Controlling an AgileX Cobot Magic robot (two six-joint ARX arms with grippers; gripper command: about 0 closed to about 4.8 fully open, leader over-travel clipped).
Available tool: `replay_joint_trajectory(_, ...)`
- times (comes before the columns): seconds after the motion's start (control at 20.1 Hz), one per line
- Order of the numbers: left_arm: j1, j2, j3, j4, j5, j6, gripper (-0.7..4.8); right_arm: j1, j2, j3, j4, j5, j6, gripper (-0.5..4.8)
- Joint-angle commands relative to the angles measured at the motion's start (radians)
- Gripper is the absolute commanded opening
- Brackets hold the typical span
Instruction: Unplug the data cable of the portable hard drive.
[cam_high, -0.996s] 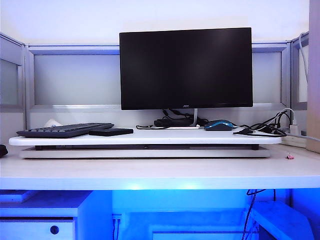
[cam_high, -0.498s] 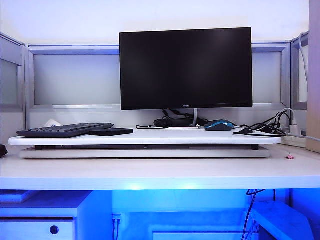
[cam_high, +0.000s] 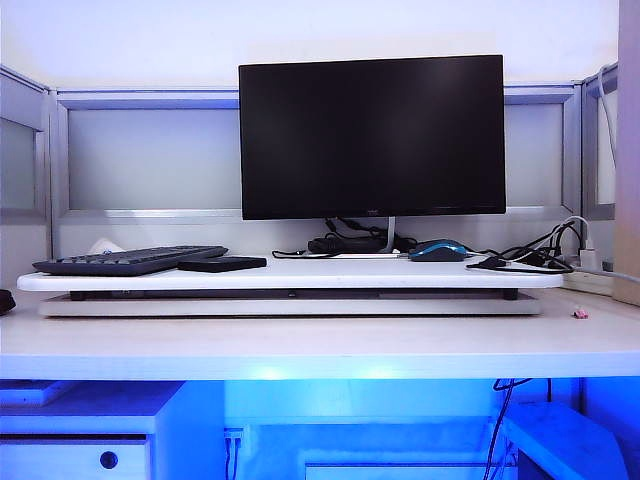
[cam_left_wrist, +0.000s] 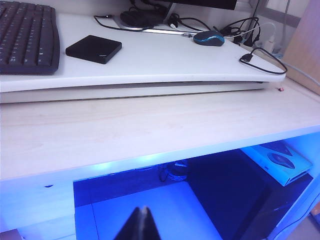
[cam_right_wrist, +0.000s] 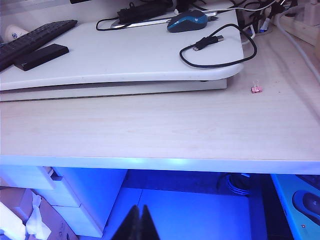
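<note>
1. Exterior view: neither of my grippers showed. The portable hard drive (cam_high: 222, 264) lay flat on the white riser (cam_high: 290, 279), just beside the keyboard (cam_high: 130, 261), under the dark monitor (cam_high: 371, 136). The mouse (cam_high: 437, 250) sat toward the right.

2. Left wrist view: my left gripper (cam_left_wrist: 139, 226) was in front of the desk (cam_left_wrist: 150, 130), jaws pressed together, holding nothing. The drive (cam_left_wrist: 94, 49) rested near the keyboard (cam_left_wrist: 26, 37).

3. Right wrist view: my right gripper (cam_right_wrist: 138, 223) was likewise closed and empty in front of the desk. The data cable (cam_right_wrist: 220, 50) lay looped at the riser's right corner, well apart from the drive (cam_right_wrist: 41, 56), its plug free.
</note>
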Motion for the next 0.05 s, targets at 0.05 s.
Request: replay_joint_trajectory(0.05,0.0,0.001,0.0,-0.024,0.006,-0.003,-0.04,0.0,-0.004,0.001,0.014,-0.001,0.0,-0.08)
